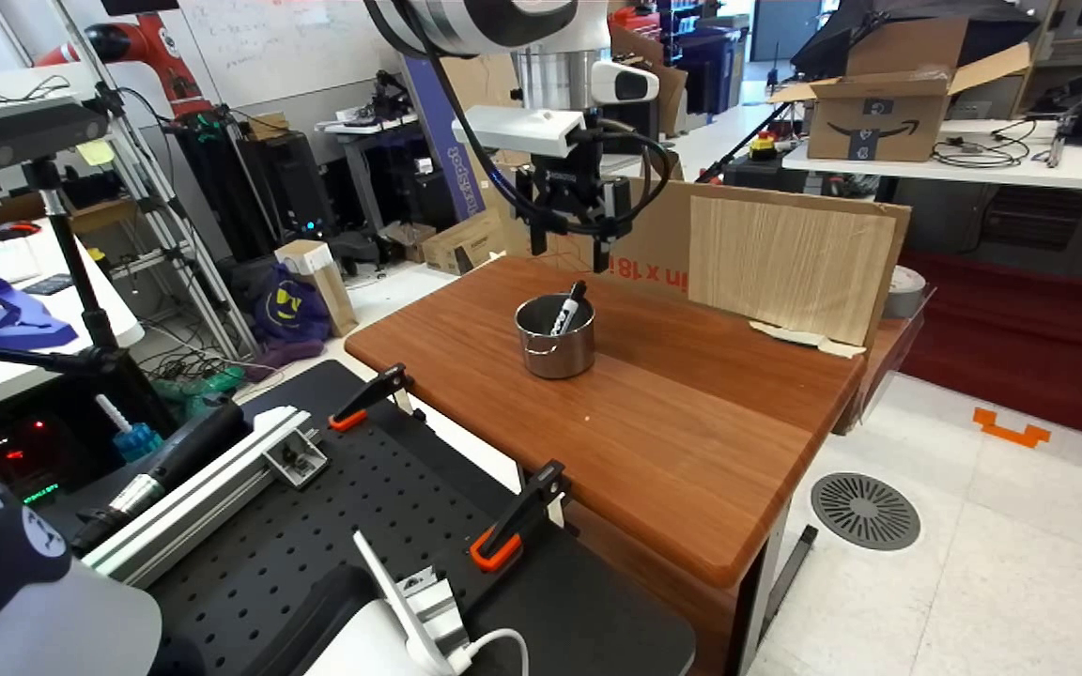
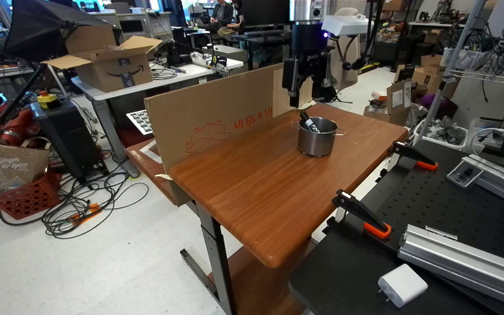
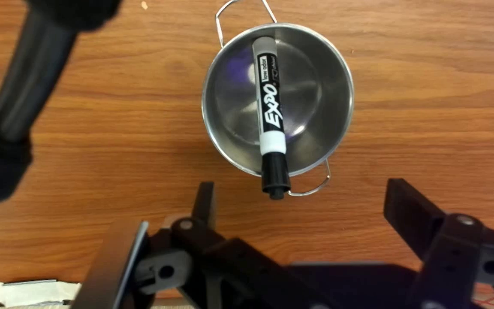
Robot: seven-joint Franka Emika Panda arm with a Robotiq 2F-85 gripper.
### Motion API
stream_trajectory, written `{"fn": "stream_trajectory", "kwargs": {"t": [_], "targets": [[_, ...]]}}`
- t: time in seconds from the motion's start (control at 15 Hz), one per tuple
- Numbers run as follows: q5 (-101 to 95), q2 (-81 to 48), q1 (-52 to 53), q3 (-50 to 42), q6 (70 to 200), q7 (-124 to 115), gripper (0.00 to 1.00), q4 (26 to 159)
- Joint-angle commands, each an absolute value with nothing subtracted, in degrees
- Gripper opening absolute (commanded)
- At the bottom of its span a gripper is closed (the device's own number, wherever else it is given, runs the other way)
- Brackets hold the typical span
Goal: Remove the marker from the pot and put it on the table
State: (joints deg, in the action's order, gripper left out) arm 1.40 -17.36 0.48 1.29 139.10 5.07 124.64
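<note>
Marker [image 3: 270,113]: tilted in pot [image 2: 315,143] — cap [image 3: 275,171] sticking out.
Pot: upright on table [image 1: 654,441].
Claw [image 1: 570,258]: I see it released, jaws apart — above table.

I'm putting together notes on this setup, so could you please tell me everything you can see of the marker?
The marker is slim, apparently plastic, with a grey end, a dark label reading EXPO and "low odor", a white band and a black cap, which is on. It stands tilted in the silvery metal pot, grey end down inside, the cap poking out over the rim, against which it seems to lean. The open gripper hangs above, not touching it.
</note>
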Motion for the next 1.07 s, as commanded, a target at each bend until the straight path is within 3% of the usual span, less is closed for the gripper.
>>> {"fn": "stream_trajectory", "kwargs": {"t": [0.0,0.27,0.33,0.4,1.0], "targets": [[0.7,-19.9,0.6,1.4,139.2,4.6,1.00,122.8],[0.4,-21.9,0.7,1.3,138.9,4.6,1.00,121.7],[0.2,-22.4,0.7,1.3,139.0,4.6,0.83,121.4],[-0.2,-22.7,0.9,1.2,139.0,4.5,0.74,121.2],[-0.5,-24.0,0.7,1.3,138.8,4.9,0.05,119.4]]}}
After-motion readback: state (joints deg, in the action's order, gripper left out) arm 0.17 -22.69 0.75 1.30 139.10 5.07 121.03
